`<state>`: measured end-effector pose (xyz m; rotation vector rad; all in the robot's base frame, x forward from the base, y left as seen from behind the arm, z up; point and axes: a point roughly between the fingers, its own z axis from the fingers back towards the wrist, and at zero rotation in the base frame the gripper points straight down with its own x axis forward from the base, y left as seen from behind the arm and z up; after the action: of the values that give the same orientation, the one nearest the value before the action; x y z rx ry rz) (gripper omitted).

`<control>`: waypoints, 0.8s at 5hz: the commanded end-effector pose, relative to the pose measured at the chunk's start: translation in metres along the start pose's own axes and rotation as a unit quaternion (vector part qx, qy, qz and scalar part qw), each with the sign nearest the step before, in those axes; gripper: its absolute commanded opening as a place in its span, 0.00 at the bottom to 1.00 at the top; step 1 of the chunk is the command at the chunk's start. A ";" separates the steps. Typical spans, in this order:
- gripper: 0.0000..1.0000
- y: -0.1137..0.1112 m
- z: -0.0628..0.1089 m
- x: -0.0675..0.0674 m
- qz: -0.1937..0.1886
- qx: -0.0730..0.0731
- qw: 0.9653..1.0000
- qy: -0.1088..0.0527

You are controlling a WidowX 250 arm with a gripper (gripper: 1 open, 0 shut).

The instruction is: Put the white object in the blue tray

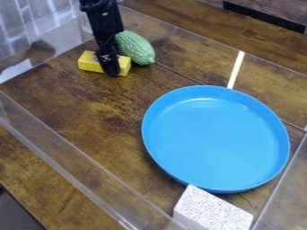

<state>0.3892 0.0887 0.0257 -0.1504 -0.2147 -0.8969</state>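
The white object, a small speckled block, lies at the bottom edge, just in front of the blue tray's near rim. The blue tray is a large round dish in the right half of the table, with nothing in it. My black gripper is far from both, at the upper left. It points down with its tip right at a yellow block. Its jaws look open, and I see nothing lifted in them.
A green bumpy object lies just right of the gripper, behind the yellow block. Clear plastic walls fence the dark wooden table on the left and front. A white strip lies beyond the tray.
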 end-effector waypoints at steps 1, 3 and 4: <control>1.00 0.013 0.018 0.002 -0.001 0.025 1.000 -0.013; 1.00 0.013 0.017 0.001 -0.005 0.019 1.000 -0.019; 1.00 0.014 0.016 0.001 -0.008 0.016 1.000 -0.021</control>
<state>0.3914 0.0908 0.0242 -0.1799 -0.2302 -0.9127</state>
